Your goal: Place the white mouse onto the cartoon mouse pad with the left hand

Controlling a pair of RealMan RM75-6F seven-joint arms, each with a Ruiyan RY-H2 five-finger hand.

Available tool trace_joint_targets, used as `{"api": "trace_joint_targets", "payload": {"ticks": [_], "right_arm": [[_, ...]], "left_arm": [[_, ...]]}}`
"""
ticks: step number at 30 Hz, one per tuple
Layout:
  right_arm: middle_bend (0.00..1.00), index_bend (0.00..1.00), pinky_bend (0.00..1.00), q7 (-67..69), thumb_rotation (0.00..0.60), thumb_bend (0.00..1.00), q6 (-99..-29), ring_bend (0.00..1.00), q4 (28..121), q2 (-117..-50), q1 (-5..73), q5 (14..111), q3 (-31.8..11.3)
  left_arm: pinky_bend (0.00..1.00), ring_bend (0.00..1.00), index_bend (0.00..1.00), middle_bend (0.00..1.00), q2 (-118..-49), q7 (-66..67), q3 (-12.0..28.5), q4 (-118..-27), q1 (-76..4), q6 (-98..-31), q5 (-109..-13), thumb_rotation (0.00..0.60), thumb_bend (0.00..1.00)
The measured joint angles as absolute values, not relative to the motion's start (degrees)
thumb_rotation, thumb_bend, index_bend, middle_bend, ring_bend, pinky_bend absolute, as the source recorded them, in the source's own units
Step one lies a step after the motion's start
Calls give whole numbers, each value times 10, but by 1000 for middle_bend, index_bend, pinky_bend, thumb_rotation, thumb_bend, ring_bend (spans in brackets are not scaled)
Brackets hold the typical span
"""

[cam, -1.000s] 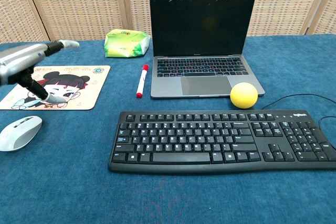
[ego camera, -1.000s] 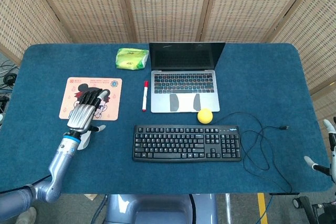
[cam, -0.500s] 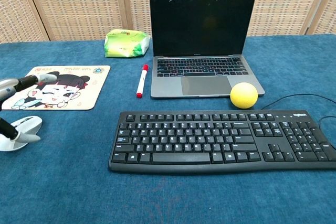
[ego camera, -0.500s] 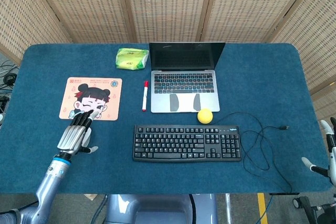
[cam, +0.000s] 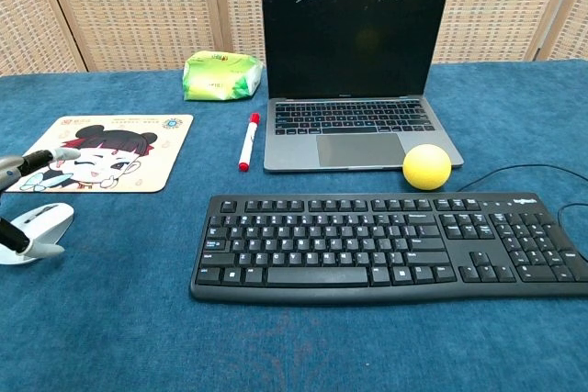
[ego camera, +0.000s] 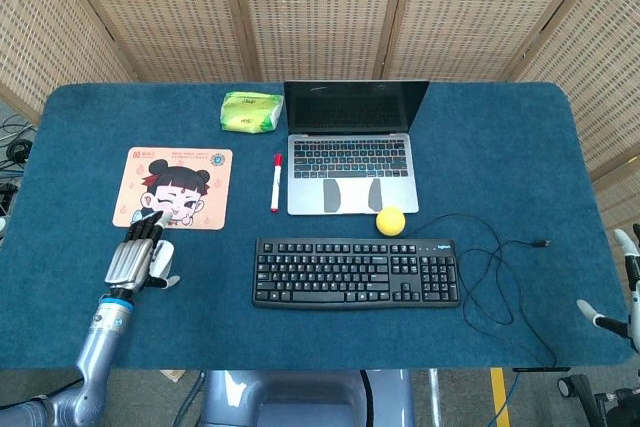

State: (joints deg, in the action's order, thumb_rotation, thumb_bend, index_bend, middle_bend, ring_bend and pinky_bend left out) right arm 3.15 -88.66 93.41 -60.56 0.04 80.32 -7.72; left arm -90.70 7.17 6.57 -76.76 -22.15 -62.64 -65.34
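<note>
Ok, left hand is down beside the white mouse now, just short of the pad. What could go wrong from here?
The left hand has the white mouse between thumb and fingers, but neither view shows a firm grip, so it may slip on the lift. The cartoon mouse pad lies loose just ahead; dragging the mouse instead of lifting could push its near edge. The chest view cuts the hand off at the frame edge, so judge contact from the head view.

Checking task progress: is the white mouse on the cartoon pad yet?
No. The white mouse lies on the blue cloth, near the cartoon mouse pad, between the left hand's thumb and fingers.
</note>
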Motion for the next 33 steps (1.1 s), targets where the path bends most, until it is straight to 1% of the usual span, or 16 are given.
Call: {"api": "trace_joint_targets", "payload": {"ticks": [13,18,21,23,24,26,27,28,29,30,31,32,33], "right_arm": [[0,0,0,39,600,0,-885,0,934,-603,0,801,-78],[0,0,0,41,600,0,-885,0,935,-602,1,802,-78],[0,0,0,42,600,0,-882,0,934,-601,1,800,-79],[0,0,0,42,600,0,-881,0,934,-602,2,799,-79],[0,0,0,41,600,0,-880,0,934,-602,2,800,-78],[0,0,0,41,600,0,-880,0,934,-602,2,802,-77],[0,0,0,40,600,0,-880,0,935,-602,2,803,-77],[0,0,0,40,600,0,-881,0,935,-602,2,804,-77],[0,0,0,40,600,0,-882,0,935,-602,2,805,-77],[0,0,0,41,600,0,-882,0,936,-601,2,805,-77],[0,0,0,42,600,0,-883,0,936,-601,2,805,-77],[0,0,0,43,600,0,-883,0,936,-601,2,805,-77],[0,0,0,44,600,0,-883,0,936,-600,1,805,-77]], "left_arm": [[0,0,0,0,-898,45,105,-695,-229,-575,-588,600,54],[0,0,0,0,-897,64,119,-669,-244,-554,-560,600,56],[0,0,0,0,-897,76,126,-649,-254,-532,-541,600,57],[9,0,0,0,-894,79,127,-651,-257,-516,-535,600,57],[28,0,0,0,-892,81,126,-657,-258,-514,-534,600,57],[129,10,4,4,-887,85,125,-676,-258,-519,-536,600,60],[169,30,15,15,-884,88,124,-685,-257,-523,-536,600,62],[227,84,51,60,-881,93,123,-697,-257,-528,-537,600,65],[290,159,125,134,-879,98,122,-706,-257,-532,-536,600,68],[333,214,189,195,-878,104,122,-713,-257,-537,-534,600,69],[394,289,289,284,-878,110,123,-719,-257,-544,-531,600,71],[436,343,363,342,-878,115,123,-722,-257,-549,-528,600,71],[455,366,391,366,-878,121,122,-725,-257,-552,-525,600,71]]}}
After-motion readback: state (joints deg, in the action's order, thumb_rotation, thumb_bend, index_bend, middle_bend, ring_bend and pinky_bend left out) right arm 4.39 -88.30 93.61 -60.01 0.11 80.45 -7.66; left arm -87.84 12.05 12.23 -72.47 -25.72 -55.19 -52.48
